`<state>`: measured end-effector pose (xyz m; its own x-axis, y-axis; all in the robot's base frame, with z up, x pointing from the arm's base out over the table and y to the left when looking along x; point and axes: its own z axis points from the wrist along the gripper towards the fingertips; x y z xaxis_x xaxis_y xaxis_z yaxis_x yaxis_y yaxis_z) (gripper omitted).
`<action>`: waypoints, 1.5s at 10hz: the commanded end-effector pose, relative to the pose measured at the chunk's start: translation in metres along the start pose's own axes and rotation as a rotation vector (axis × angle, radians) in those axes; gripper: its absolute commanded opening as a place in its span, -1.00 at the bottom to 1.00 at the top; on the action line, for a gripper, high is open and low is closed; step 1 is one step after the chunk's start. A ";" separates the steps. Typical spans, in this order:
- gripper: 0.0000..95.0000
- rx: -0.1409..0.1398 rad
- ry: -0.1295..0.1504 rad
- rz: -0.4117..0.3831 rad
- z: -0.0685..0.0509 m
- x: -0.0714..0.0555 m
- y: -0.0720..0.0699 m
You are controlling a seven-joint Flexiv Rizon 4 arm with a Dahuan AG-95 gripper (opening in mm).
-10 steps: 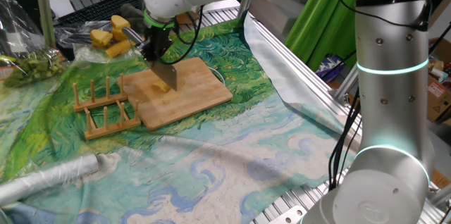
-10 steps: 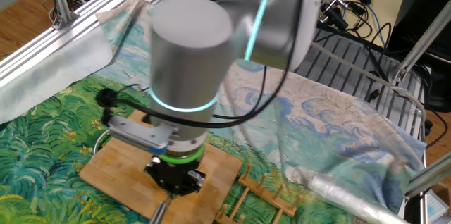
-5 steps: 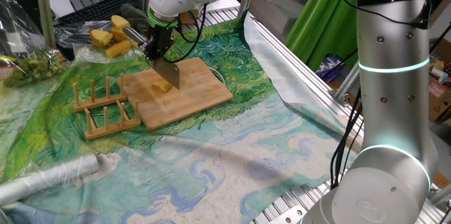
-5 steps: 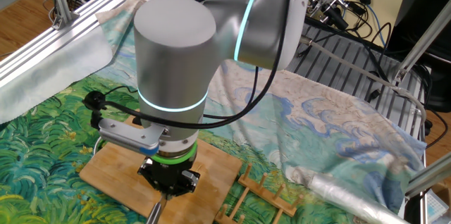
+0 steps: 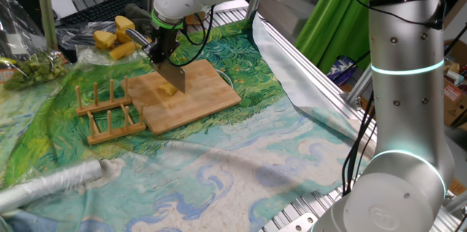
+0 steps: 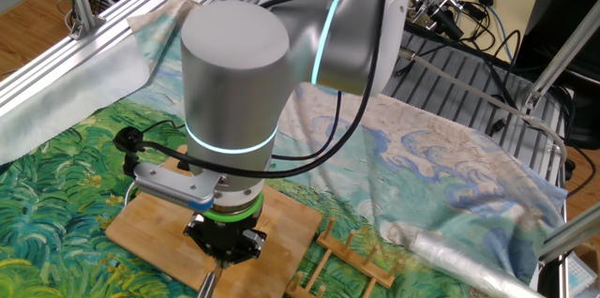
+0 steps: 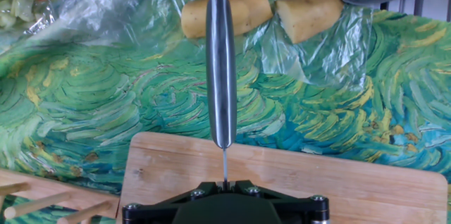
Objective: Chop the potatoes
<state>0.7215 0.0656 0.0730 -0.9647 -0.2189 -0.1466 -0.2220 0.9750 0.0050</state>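
Observation:
My gripper [image 5: 162,49] hangs over the wooden board [image 5: 208,93], shut on a knife [image 5: 174,78]. The blade points down at the board's left part. A small pale-yellow potato piece [image 5: 169,91] lies on the board right at the blade's lower edge; whether they touch I cannot tell. In the hand view the gripper [image 7: 225,182] clamps the thin blade edge-on, and the knife's silver handle [image 7: 220,69] reaches away past the board's edge, over the cloth. The other fixed view shows the gripper [image 6: 223,244] low over the board [image 6: 155,228], with the bigger potato chunks out of the frame.
Bigger yellow chunks [image 5: 115,39] lie on clear plastic behind the board, chunks [image 7: 232,11] also in the hand view. A wooden rack [image 5: 109,111] stands left of the board. A plastic roll [image 5: 51,184] lies front left. A bag of greens [image 5: 33,68] is far left.
Over the first half second the arm shifted slightly with the knife, the wrist moving a little to the right in one fixed view. Since then it has held still.

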 end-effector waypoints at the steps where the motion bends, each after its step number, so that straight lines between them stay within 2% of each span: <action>1: -1.00 -0.006 -0.006 -0.007 -0.001 0.001 0.000; 15: -1.00 -0.008 -0.006 -0.016 0.002 0.009 0.004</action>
<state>0.7117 0.0678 0.0697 -0.9604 -0.2328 -0.1530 -0.2370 0.9715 0.0096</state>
